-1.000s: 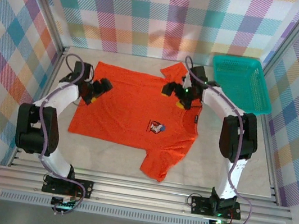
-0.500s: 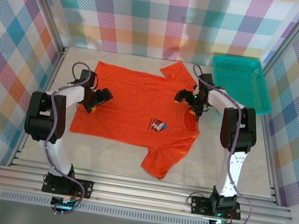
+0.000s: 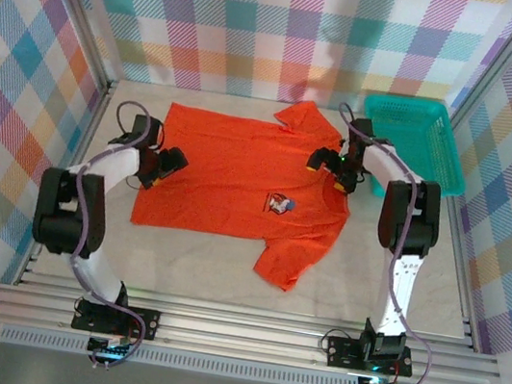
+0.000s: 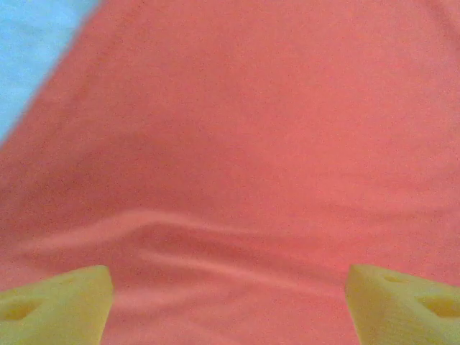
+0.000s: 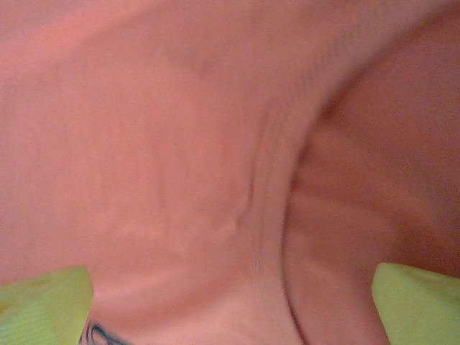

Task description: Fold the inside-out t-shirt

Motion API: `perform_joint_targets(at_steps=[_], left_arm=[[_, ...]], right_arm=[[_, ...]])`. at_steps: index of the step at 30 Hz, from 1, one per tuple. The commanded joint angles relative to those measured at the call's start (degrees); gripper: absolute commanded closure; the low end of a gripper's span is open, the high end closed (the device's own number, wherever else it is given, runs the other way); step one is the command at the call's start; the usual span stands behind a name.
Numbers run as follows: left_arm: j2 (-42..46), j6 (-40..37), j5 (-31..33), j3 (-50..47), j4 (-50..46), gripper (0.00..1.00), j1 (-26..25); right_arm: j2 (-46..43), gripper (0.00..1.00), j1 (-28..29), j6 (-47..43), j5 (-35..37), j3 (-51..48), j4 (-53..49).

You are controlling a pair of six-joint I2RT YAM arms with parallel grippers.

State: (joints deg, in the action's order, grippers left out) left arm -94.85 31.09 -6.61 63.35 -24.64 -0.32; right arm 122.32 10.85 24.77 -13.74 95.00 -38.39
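T-shirt (image 3: pixel 238 184) spread flat, and both of your grippers sit low on it with their jaws apart.
It lies across the middle of the table (image 3: pixel 186 264), hem to the left and collar (image 5: pixel 269 215) to the right, with one sleeve toward the far wall and the other toward the near edge. Your left gripper (image 3: pixel 165 166) is at the hem, yellow fingers (image 4: pixel 57 305) wide over rippled cloth, not closed on it. Your right gripper (image 3: pixel 330 170) is over the collar, equally wide. A teal basket (image 3: pixel 411 139) stands in the far right corner, apart from the cloth.
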Motion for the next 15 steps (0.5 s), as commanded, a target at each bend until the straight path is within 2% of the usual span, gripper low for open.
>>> perform_joint_targets(at_steps=[1, 4, 10, 12, 15], left_arm=[[8.7, -0.3, 8.1, -0.8, -12.2, 0.24, 0.1], [14.0, 1.6, 9.9, -5.7, -14.6, 0.36, 1.1], [18.3, 3.1, 0.8, -16.4, -9.8, 0.41, 7.2], [18.3, 4.0, -2.3, -18.4, -7.2, 0.42, 8.7], [17.1, 4.4, -3.6, -19.6, -5.0, 0.44, 9.9]], right_arm=[[-10.7, 0.0, 3.2, 0.1, 1.8, -5.6, -4.2], [-18.2, 0.0, 6.5, 1.1, 5.7, -14.5, -3.1], [-34.2, 0.0, 7.2, 6.1, 5.0, -33.9, 5.0], [-38.1, 0.0, 7.3, 6.4, 4.6, -37.8, 5.4], [-42.3, 0.0, 7.7, 6.8, 3.4, -41.9, 3.9]])
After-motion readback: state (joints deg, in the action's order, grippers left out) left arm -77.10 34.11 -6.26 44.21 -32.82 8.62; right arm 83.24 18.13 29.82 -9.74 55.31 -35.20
